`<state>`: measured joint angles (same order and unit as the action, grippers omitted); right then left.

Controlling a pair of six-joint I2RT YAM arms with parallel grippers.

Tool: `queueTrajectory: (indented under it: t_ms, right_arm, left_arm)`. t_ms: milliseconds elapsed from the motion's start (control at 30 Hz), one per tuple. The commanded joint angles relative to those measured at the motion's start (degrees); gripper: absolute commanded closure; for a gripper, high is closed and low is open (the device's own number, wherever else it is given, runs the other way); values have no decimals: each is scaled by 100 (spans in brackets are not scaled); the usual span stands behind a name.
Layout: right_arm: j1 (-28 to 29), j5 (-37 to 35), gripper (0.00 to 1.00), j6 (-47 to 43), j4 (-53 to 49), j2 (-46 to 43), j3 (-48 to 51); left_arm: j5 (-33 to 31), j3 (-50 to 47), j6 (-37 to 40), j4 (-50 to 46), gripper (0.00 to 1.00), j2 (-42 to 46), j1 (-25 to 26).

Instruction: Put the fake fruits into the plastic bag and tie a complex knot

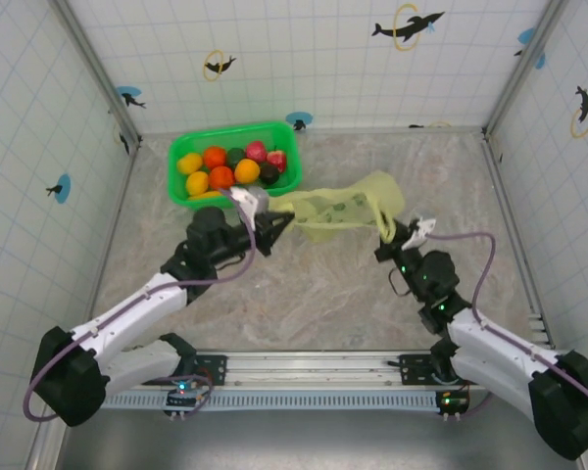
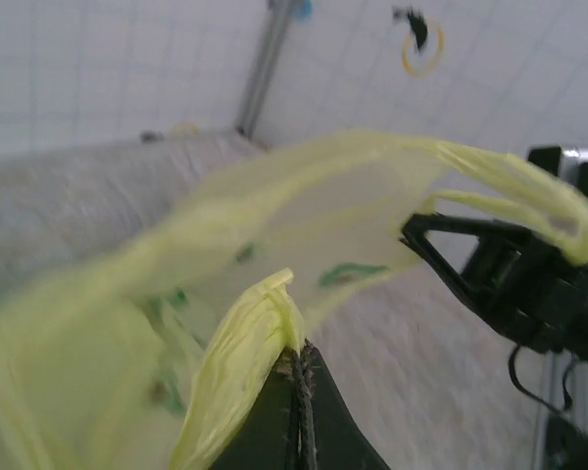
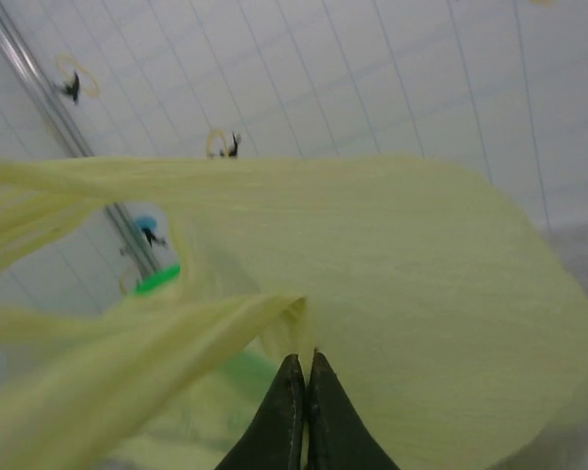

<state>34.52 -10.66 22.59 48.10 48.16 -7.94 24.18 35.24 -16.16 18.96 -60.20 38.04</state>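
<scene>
The plastic bag (image 1: 338, 208) hangs stretched above the table between my two grippers, pale yellow-green and crinkled. My left gripper (image 1: 282, 222) is shut on one bunched handle strip (image 2: 255, 323), pinched at the fingertips (image 2: 299, 351). My right gripper (image 1: 386, 235) holds the opposite end, its jaws (image 3: 303, 358) closed on thin bag film (image 3: 402, 294). From the left wrist I see the right gripper's black fingers (image 2: 470, 259) under a handle loop (image 2: 529, 191). The fake fruits (image 1: 233, 166), orange, yellow, red and dark ones, lie together in the green tray (image 1: 227, 132), behind the left gripper.
The green tray stands at the back left of the marbled table (image 1: 323, 294), close to the left gripper. Tiled walls enclose the table on three sides. The tray's green edge (image 3: 157, 281) shows past the bag in the right wrist view.
</scene>
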Motion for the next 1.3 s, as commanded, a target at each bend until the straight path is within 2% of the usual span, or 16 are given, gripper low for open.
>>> queueTrajectory:
  t_ms: [0, 33, 67, 133, 267, 400, 467, 533, 633, 833, 967, 1133, 1200, 1267]
  right_arm:
    - [182, -202, 68, 102, 618, -469, 480]
    - [212, -298, 56, 35, 438, -612, 547]
    - [213, -377, 49, -22, 256, -718, 549]
    - [212, -492, 40, -250, -247, -880, 393]
    - [235, -737, 35, -587, -1128, -1018, 55]
    - [310, -763, 32, -764, -1697, -1156, -117]
    - [418, -775, 30, -926, -1914, -1252, -154]
    - [591, -694, 20, -1230, -2060, -1380, -203]
    - [1001, -1112, 14, -1752, -2395, -1513, -407]
    - [1553, -2001, 14, -3057, -2998, -1421, -1091]
    - [1679, -1951, 15, -3821, -2958, -1363, -1278]
    - [1825, -1518, 21, -4509, -2909, -1303, -1455]
    - [1849, -1282, 26, -4630, -2994, -1269, -1538]
    - [1855, -1051, 35, -4612, -3083, -1233, -1616]
  left_arm:
    - [245, -366, 637, 99, 100, 304, 514]
    - [258, -396, 722, 99, 100, 308, 653]
    - [289, -413, 757, 86, 100, 302, 726]
    - [350, -384, 741, 18, 100, 219, 775]
    - [182, -322, 717, -27, 100, 65, 788]
    - [-513, -231, 488, 32, 100, -38, 792]
    - [-641, -169, 370, 145, 100, -109, 792]
    - [-868, -45, 230, 190, 100, -193, 792]
    - [-1123, 173, 158, 171, 100, -320, 791]
    - [-1258, 716, 122, 58, 100, -683, 790]
    - [-1258, 955, 122, -6, 100, -914, 792]
    - [-1273, 1076, 122, -33, 100, -1106, 792]
    - [-1249, 1086, 122, -50, 100, -1163, 792]
    - [-1235, 1092, 122, -72, 100, -1191, 792]
